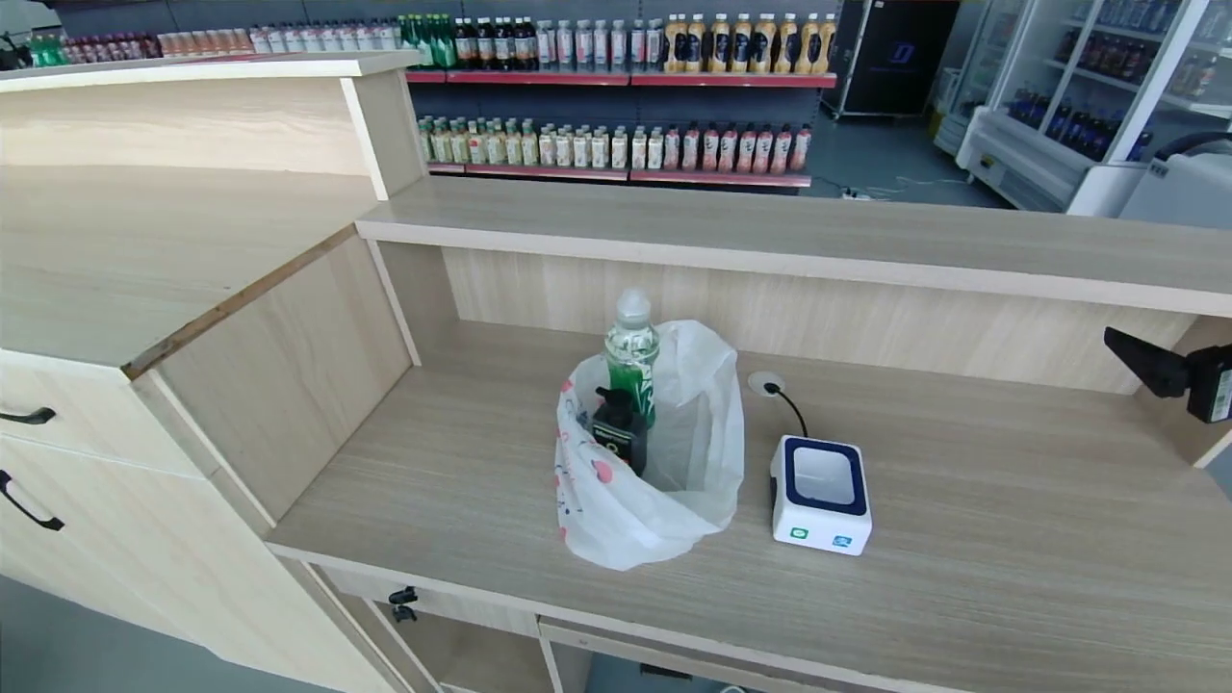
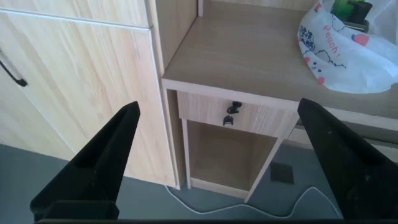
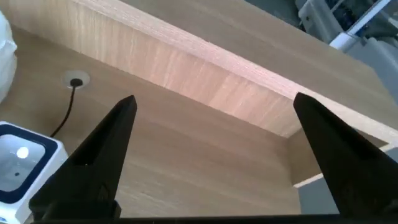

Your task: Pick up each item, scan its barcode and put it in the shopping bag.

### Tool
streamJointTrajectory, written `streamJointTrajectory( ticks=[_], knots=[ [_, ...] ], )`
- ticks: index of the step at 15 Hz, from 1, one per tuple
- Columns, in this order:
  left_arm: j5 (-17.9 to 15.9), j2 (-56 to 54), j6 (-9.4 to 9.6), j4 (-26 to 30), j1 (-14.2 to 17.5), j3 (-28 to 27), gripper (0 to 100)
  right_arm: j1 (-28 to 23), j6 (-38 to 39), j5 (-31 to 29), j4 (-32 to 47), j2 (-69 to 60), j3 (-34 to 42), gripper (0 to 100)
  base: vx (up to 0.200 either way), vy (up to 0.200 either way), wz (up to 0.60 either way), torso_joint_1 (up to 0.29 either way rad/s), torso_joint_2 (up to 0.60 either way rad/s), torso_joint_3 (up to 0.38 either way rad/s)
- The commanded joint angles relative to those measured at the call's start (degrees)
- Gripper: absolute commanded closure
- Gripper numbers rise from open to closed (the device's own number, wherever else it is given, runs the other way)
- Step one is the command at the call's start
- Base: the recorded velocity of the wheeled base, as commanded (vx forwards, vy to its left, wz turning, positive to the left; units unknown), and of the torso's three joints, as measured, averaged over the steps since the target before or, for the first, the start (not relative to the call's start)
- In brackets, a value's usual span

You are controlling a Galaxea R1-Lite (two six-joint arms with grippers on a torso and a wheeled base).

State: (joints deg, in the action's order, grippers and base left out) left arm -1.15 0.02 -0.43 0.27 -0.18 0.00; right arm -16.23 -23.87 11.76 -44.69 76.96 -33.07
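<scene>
A white plastic shopping bag (image 1: 599, 502) stands open on the wooden counter (image 1: 1011, 539). Inside it a green drink bottle (image 1: 631, 358) stands upright with a black pump bottle (image 1: 618, 430) in front of it. A white barcode scanner (image 1: 821, 493) sits just right of the bag. My left gripper (image 2: 219, 107) is open and empty, low in front of the counter, left of the bag (image 2: 348, 53). My right gripper (image 3: 214, 102) is open and empty above the counter's right part, with the scanner (image 3: 25, 165) to one side. It also shows at the head view's right edge (image 1: 1160, 371).
A raised ledge (image 1: 789, 236) runs along the counter's back, and a taller cabinet (image 1: 144, 260) walls its left side. The scanner's cable goes into a hole (image 1: 767, 385) behind it. A keyed drawer (image 2: 231, 115) sits under the counter's front edge. Shelves of bottles stand beyond.
</scene>
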Motion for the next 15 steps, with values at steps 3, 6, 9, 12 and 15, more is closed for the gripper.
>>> streamJointTrajectory(
  ticks=[3,6,9,12,15],
  knots=[
    [0.0,0.06,-0.01,0.0,0.01,0.0,0,-0.3,5.94,-0.78,-0.31,-6.73,9.17,0,0.0,0.0,0.0,0.0,0.0,0.0],
    [0.0,0.06,-0.01,0.0,0.01,0.0,0,-1.26,9.28,-0.87,-0.13,-16.14,24.99,0,0.0,0.0,0.0,0.0,0.0,0.0],
    [0.0,0.06,-0.01,0.0,0.01,0.0,0,-2.93,13.32,-0.95,2.77,-26.25,33.07,0,0.0,0.0,0.0,0.0,0.0,0.0],
    [0.0,0.06,-0.01,0.0,0.01,0.0,0,-1.53,16.13,-0.87,19.55,-38.11,33.07,0,0.0,0.0,0.0,0.0,0.0,0.0],
    [0.0,0.06,-0.01,0.0,0.01,0.0,0,-0.65,17.72,-0.87,40.56,-56.92,33.07,0,0.0,0.0,0.0,0.0,0.0,0.0]
  ],
)
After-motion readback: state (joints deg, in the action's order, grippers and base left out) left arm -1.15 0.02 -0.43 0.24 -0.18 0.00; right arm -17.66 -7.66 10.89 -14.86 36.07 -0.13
